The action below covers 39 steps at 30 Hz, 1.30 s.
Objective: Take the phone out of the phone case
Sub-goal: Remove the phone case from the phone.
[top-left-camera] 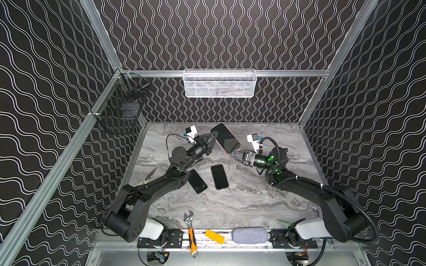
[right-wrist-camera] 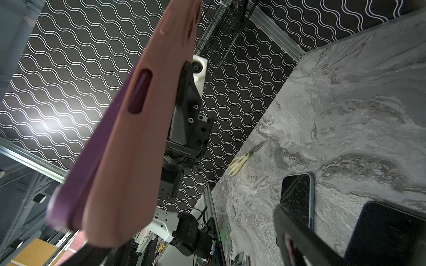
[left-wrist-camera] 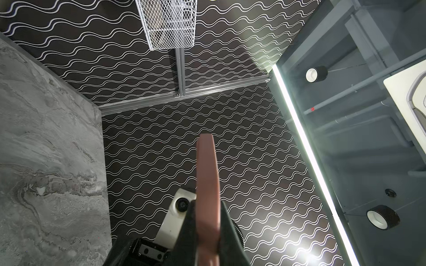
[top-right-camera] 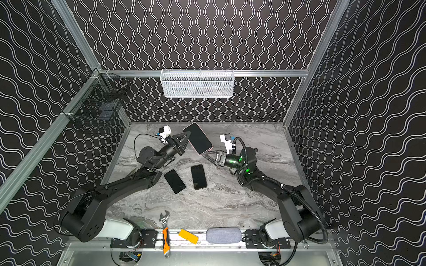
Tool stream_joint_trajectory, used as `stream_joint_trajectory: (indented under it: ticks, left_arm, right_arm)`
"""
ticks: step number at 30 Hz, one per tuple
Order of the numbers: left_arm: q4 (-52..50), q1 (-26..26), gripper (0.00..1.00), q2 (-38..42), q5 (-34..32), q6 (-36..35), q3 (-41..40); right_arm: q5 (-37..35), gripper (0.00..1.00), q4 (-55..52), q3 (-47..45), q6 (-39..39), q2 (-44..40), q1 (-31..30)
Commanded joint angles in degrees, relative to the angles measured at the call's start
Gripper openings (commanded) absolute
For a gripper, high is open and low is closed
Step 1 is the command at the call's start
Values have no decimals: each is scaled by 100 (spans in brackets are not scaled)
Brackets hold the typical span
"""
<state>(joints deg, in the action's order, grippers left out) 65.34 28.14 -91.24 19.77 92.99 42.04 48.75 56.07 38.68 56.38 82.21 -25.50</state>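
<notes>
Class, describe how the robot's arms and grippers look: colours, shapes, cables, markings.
The left arm and right arm are black with white base housings. The left gripper and right gripper have black triangular fingers and white cameras. A thin cable loops off the left; ribbed conduit and green lights mark the right.

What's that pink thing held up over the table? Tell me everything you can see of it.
A case, matte pink and rubbery-looking, with a dark-screened phone in it. One long side has an oblong slot showing purple. It hangs above the table, tilted, screen up. The left gripper is shut on one long edge; the right gripper, jaws wide, sits at its near corner, contact unclear.
</notes>
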Motion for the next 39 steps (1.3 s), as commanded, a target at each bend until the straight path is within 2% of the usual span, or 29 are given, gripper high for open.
stream_joint_trajectory:
  ticks: [1,2,6,8,10,16,19,26,39]
  left_arm:
    - [711,18,0,-102,24,201,-14]
    - [780,25,0,-139,19,236,-28]
    - [794,42,0,-137,-12,138,-64]
    - [714,43,0,-101,-3,64,-49]
    - [647,46,0,-78,10,11,-49]
    - [638,45,0,-156,10,-67,-72]
    - [620,52,0,-237,-16,-132,-106]
    - [563,70,0,-359,-37,-342,-78]
    - [356,246,0,-403,-249,-614,-140]
  right_arm:
    - [-70,89,637,-17,371,55,18]
    - [-59,87,772,-26,462,76,191]
    - [28,77,1323,-36,822,195,255]
    - [51,64,1504,-44,916,241,270]
    - [55,56,1583,-44,971,256,273]
    - [117,43,1696,-2,1051,274,273]
    - [116,33,1695,13,1077,244,273]
    - [83,22,1804,-49,1199,143,273]
    - [64,14,2200,-44,1458,232,282]
